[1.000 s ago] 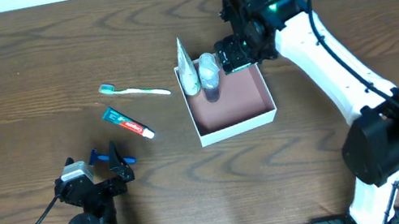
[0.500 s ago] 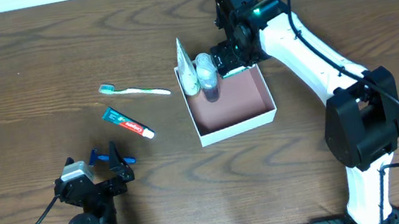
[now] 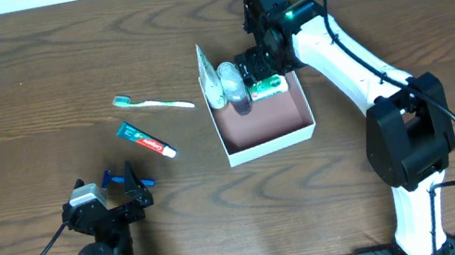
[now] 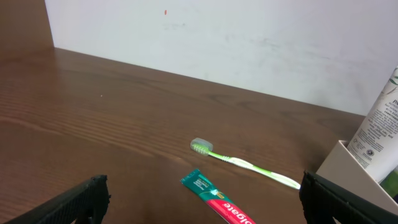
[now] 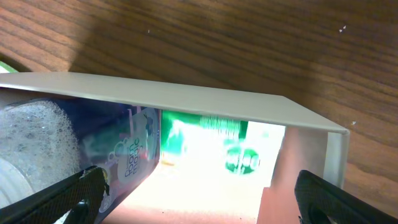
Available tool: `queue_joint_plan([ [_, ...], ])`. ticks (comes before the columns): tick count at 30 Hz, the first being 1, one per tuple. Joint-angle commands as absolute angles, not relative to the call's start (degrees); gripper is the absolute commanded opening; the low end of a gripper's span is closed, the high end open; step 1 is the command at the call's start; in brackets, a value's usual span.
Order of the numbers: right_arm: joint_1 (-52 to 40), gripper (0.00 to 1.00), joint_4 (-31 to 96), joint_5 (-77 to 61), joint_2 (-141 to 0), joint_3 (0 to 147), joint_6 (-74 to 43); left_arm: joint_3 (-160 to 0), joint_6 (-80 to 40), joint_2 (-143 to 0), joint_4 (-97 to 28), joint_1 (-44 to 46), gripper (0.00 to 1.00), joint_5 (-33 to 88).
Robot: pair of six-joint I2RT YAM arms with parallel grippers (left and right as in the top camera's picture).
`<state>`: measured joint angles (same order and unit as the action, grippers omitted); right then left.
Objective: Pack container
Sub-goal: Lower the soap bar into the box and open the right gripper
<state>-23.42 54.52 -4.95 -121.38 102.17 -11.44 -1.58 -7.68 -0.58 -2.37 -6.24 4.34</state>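
Observation:
The container, a shallow white-walled box with a reddish-brown floor, sits right of centre. At its far side are a white tube, a bottle and a green-and-white carton. My right gripper hangs over the far wall and is open. In the right wrist view its fingers are spread wide either side of the carton, with the bottle beside it and the container wall above. My left gripper is open and empty near the front left.
A green toothbrush and a toothpaste tube lie on the wooden table left of the container. Both show in the left wrist view, toothbrush and toothpaste, with the container's corner at right.
My right gripper has moved a little left and down over the container's far wall. The green-and-white carton now lies exposed inside the container. The left arm has not moved.

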Motion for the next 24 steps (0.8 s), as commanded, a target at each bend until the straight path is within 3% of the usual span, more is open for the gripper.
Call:
queue_joint_plan([
  [1,-23.5,0.99,54.4,-4.5,-122.3,103.3,-10.6,-0.2,-8.0,-0.3,-3.6,-6.5,0.98,5.4],
  [8,-23.5,0.99,55.7,-5.0,-122.1,105.8,-10.6,-0.2,-8.0,-0.3,-3.6,-6.5,0.98,5.4],
  [24,-20.2,0.99,85.6,-4.9,-122.1,131.7,-12.1,-0.2,-8.0,-0.3,-3.6,-6.5,0.98,5.4],
])
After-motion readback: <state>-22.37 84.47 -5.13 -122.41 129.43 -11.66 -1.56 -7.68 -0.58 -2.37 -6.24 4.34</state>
